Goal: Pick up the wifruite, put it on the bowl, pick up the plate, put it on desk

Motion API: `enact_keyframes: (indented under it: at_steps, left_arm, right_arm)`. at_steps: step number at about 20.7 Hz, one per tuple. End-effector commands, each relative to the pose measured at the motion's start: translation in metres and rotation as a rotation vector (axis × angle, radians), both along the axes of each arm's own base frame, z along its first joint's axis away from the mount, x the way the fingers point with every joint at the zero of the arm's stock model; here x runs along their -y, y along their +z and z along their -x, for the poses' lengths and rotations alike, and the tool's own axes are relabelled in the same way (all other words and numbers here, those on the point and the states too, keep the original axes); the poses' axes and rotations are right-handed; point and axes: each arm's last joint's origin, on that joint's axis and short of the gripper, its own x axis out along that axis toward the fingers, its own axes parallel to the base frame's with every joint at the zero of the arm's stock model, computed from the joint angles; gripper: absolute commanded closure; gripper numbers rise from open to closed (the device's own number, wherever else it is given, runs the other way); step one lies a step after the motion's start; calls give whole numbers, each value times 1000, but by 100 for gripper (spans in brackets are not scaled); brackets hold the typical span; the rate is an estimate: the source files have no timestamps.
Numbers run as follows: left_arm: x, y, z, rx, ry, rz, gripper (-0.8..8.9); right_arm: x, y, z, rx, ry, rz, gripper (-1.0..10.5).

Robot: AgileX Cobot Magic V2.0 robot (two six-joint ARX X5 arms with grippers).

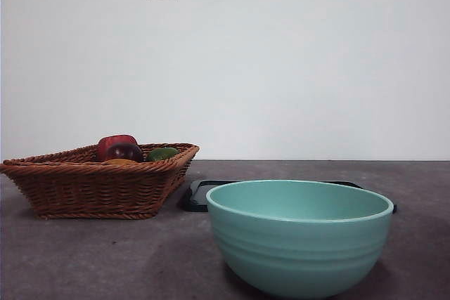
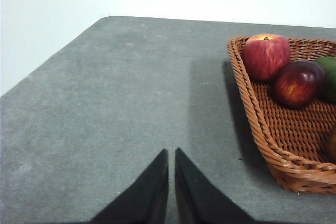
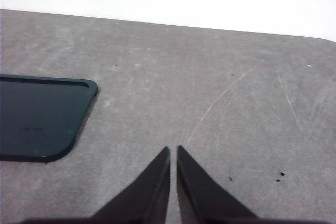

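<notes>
You have the desk (image 1: 84, 258) with the mint-green bowl (image 1: 300, 244) nearest, a dark plate (image 3: 37, 116) flat behind it, and a wicker basket (image 1: 91, 187) beside them. The wifruite (image 1: 119, 162) sits in the basket beside red fruit (image 2: 265, 56). Left gripper (image 2: 171, 153) and right gripper (image 3: 173, 150) hover above bare desk, jaws nearly together, holding nothing.

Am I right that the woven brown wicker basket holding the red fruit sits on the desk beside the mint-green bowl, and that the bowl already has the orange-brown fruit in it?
Not quite. The woven brown wicker basket does sit on the dark grey desk beside the mint-green glazed bowl, but the front view shows the orange-brown fruit in the basket, under the dark red fruit.
</notes>
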Motion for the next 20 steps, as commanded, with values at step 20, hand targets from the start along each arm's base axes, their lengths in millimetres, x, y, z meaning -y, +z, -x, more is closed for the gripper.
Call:
enact_keyframes:
  at_steps: [20]
  left_arm:
    - [4,-1,0,5,-81,220,798]
  right_arm:
    - [-4,8,1,21,92,-338,936]
